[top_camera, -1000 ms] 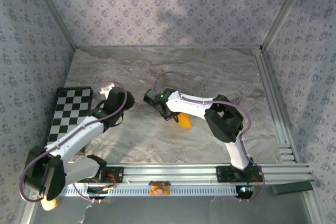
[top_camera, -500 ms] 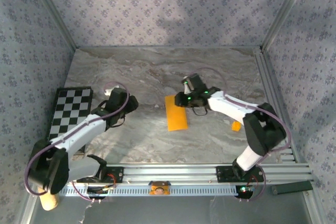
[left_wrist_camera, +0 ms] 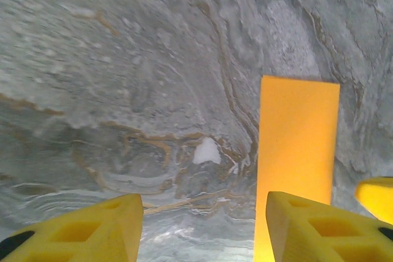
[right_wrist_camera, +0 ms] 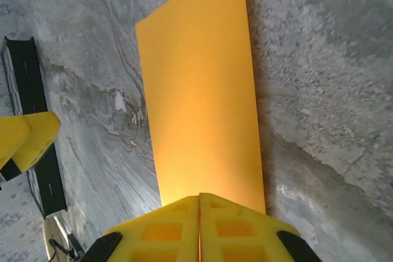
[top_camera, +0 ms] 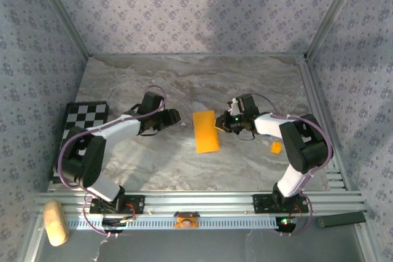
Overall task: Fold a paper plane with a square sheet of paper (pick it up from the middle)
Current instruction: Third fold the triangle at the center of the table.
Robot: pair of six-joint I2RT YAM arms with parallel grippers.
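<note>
The orange-yellow sheet of paper [top_camera: 206, 131] lies on the marble table as a narrow upright rectangle, about half as wide as the chequered board [top_camera: 83, 118]. No dart-shaped paper plane is in view. My right gripper [top_camera: 221, 124] is shut, its tips at the sheet's right edge. In the right wrist view the paper [right_wrist_camera: 199, 90] spreads face-on ahead of the closed gripper [right_wrist_camera: 199, 197], running under its tips, not between them. My left gripper [top_camera: 175, 116] is open just left of the sheet. In the left wrist view the gripper [left_wrist_camera: 204, 213] frames bare marble, with the paper [left_wrist_camera: 298, 133] by the right finger.
A tiny orange bit [top_camera: 276, 147] lies just on the near side of the right forearm. Metal rails [top_camera: 325, 145] line the table's right side and a rail [top_camera: 196, 204] runs along the near edge. A tan roll [top_camera: 55, 222] sits at the near left. Patterned walls enclose the table.
The left gripper has swung right, off the board's side and close to the sheet. The right gripper has slid from the sheet's far right corner to its right edge. The sheet has stayed put.
</note>
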